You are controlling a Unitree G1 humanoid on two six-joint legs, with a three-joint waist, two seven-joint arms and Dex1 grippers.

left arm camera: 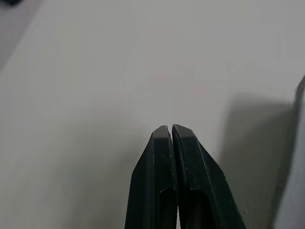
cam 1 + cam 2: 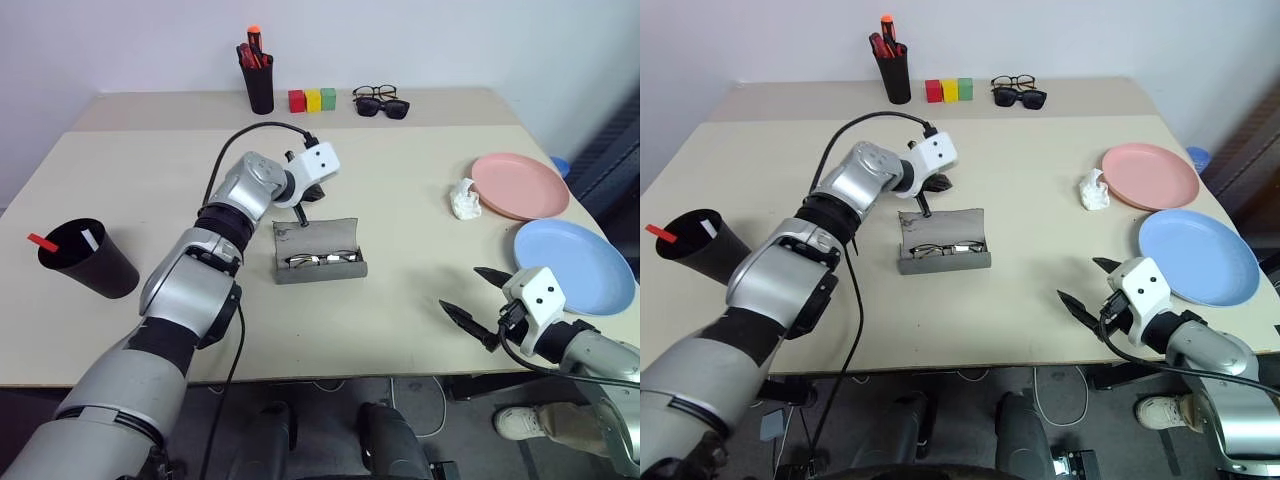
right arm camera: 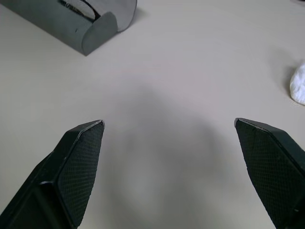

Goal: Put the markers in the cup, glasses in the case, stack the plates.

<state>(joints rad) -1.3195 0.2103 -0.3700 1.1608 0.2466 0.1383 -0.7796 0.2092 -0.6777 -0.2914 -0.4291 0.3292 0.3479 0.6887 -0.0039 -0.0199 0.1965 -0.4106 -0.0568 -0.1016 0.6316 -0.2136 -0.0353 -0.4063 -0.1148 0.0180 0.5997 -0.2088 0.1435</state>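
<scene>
The grey case (image 2: 320, 266) lies mid-table with its lid standing up, and the wire-rimmed glasses (image 2: 322, 260) rest inside it. My left gripper (image 2: 300, 216) is shut and empty, its tip just behind the lid's left end; in the left wrist view its pressed fingertips (image 1: 164, 136) point at bare tabletop. The black cup (image 2: 88, 262) at the near left holds a red marker (image 2: 42, 242) and a white marker (image 2: 91, 240). A pink plate (image 2: 520, 186) and a blue plate (image 2: 575, 266) lie side by side at the right. My right gripper (image 2: 472, 298) hovers open near the front edge, beside the blue plate.
A crumpled white wad (image 2: 465, 199) sits left of the pink plate. Along the back stand a black pen pot (image 2: 259, 85), three coloured blocks (image 2: 312, 100) and two more pairs of glasses (image 2: 381, 101). A black cable (image 2: 255, 130) arcs over my left arm.
</scene>
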